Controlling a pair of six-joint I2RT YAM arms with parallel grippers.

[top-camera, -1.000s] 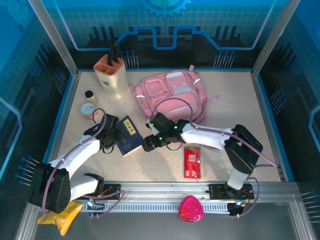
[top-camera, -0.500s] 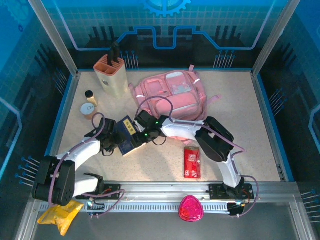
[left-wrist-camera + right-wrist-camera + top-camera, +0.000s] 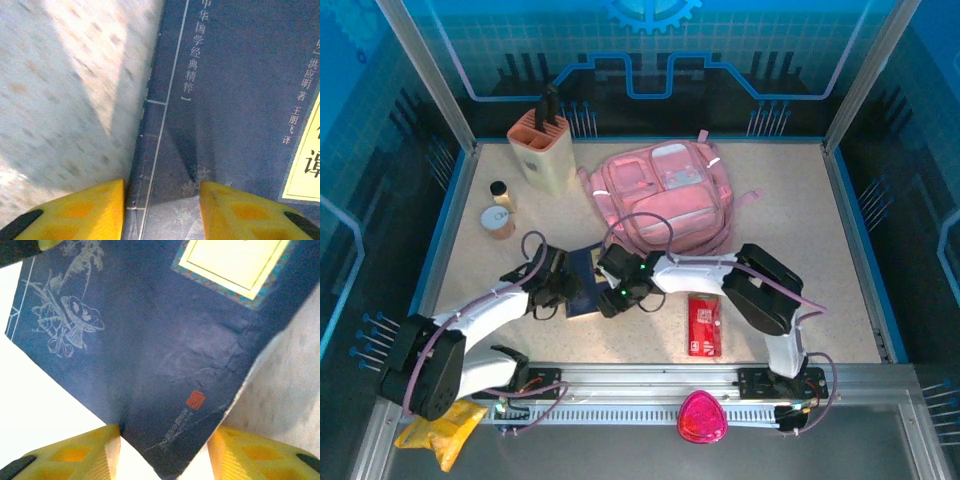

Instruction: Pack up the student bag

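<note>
A: Report the left of the tabletop (image 3: 780,200).

B: Beige holder (image 3: 542,150) upright at rear left; jar (image 3: 500,190) and tin (image 3: 498,222) just in front of it; left claw (image 3: 563,288) at the left edge of the blue book (image 3: 582,283); claw half wide, yellow fingers (image 3: 85,210) astride that edge; contact cannot be told.

A: Report centre and right.

B: Right claw (image 3: 606,292) at the book's right side; half wide, a book corner between its fingers (image 3: 80,455); grip cannot be told; pink bag (image 3: 665,195) lying flat at rear centre, just behind the book; red packet (image 3: 704,324) flat, right of the claws, apart from the bag.
</note>
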